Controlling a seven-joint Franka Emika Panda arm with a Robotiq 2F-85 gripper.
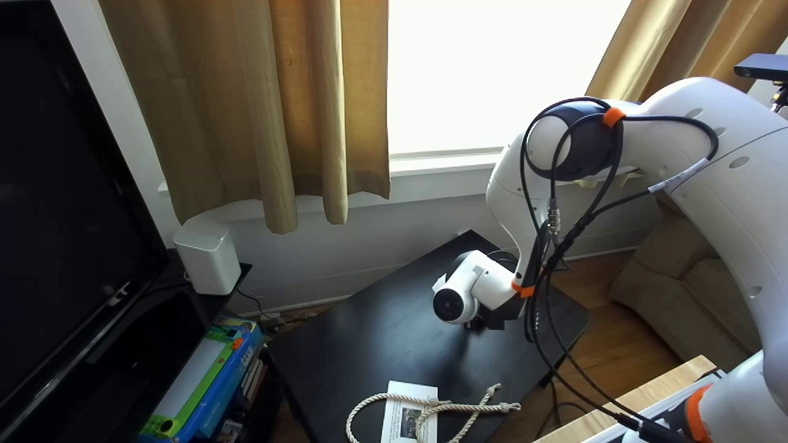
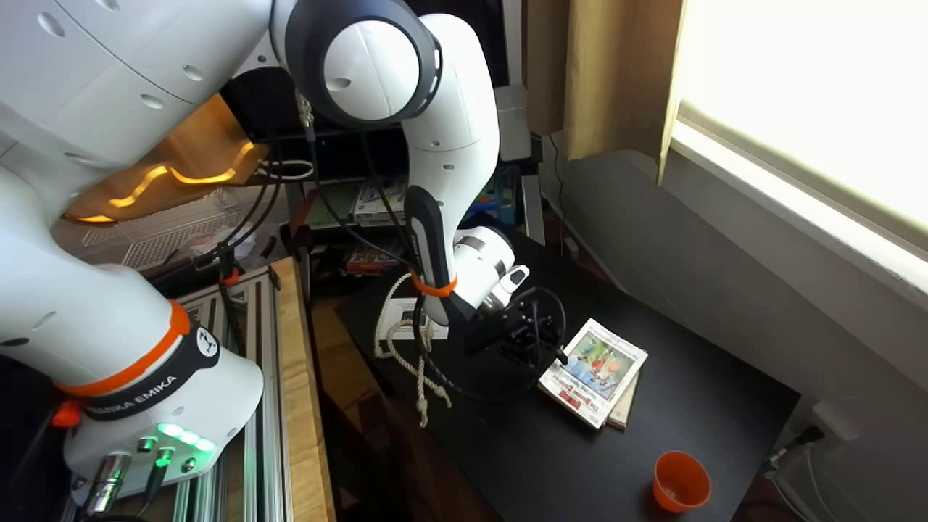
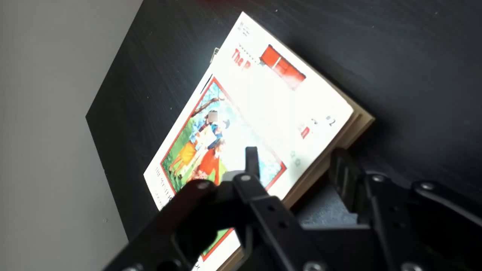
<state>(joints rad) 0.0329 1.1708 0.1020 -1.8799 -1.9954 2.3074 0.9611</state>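
In the wrist view my gripper (image 3: 295, 156) stands open, with no object gripped between its fingers. A white-covered paperback (image 3: 226, 113) with a red-framed picture of children lies under it. One finger (image 3: 252, 162) is over the cover. The other finger (image 3: 344, 180) is beside the book's long edge; whether either touches it I cannot tell. Beneath it a second book (image 3: 363, 116) pokes out slightly. An exterior view shows the paperback (image 2: 598, 366) on the black table (image 2: 522, 449), the lower book (image 2: 625, 402) showing at its side, and my gripper (image 2: 557, 354) at its left edge.
A knotted rope (image 1: 474, 407) lies across a printed white card (image 1: 394, 424) on the table. An orange cup (image 2: 681, 482) stands near a table corner. Cables (image 1: 591, 215) hang in loops from the arm. Wall and window border one side; a TV stand (image 1: 141, 363) is nearby.
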